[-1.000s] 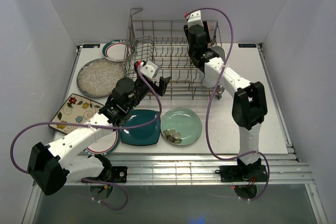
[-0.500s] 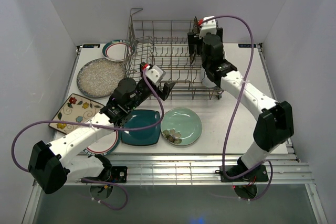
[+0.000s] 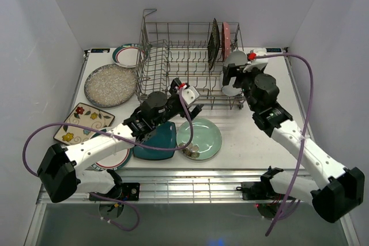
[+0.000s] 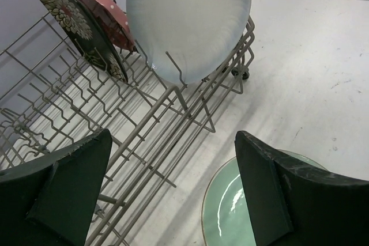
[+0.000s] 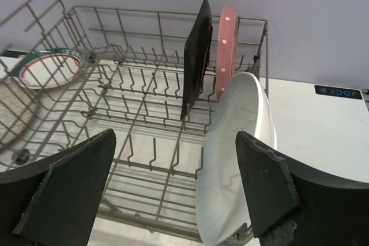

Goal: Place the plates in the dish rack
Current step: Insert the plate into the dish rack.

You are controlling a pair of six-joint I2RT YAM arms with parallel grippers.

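The grey wire dish rack holds the black floral square plate and the pink scalloped plate upright at its far right. The white oval plate leans at the rack's near right corner. My right gripper is open and empty just in front of it; the right wrist view shows the oval plate between its fingers. My left gripper is open and empty above the rack's near edge and the mint round plate. The teal square plate lies under my left arm.
The speckled grey plate, the cream flowered plate and one rimmed plate lie left of the rack. Another rimmed plate is partly under my left arm. White walls close in both sides.
My right gripper has drawn back out of the rack to the near right, leaving the black plate standing by the pink one. My left gripper has moved right, toward the mint plate.
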